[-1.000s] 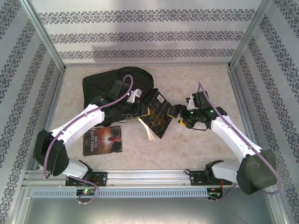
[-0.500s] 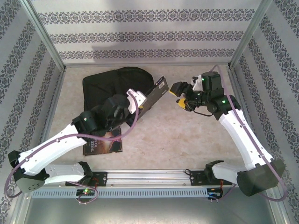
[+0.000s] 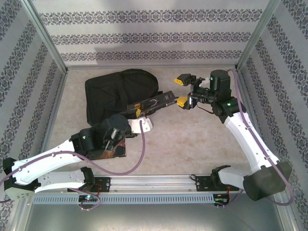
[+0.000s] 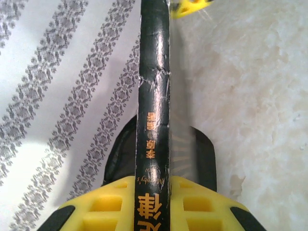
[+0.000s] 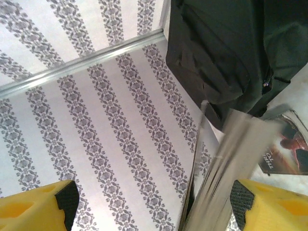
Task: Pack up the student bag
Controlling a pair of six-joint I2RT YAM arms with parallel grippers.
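Black student bag [image 3: 113, 94] lies flat on the table [image 3: 192, 139].
Just right of the bag, left pincer [image 3: 138, 109] grips a black book [image 3: 156, 101]; right pincer [image 3: 183, 90] stands open at the book's far end.

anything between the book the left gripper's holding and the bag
Nothing visible. The book in the left gripper reaches the student bag's right edge; the open right gripper sits at its far end, away from the bag. Whether the bag is unzipped I cannot tell.
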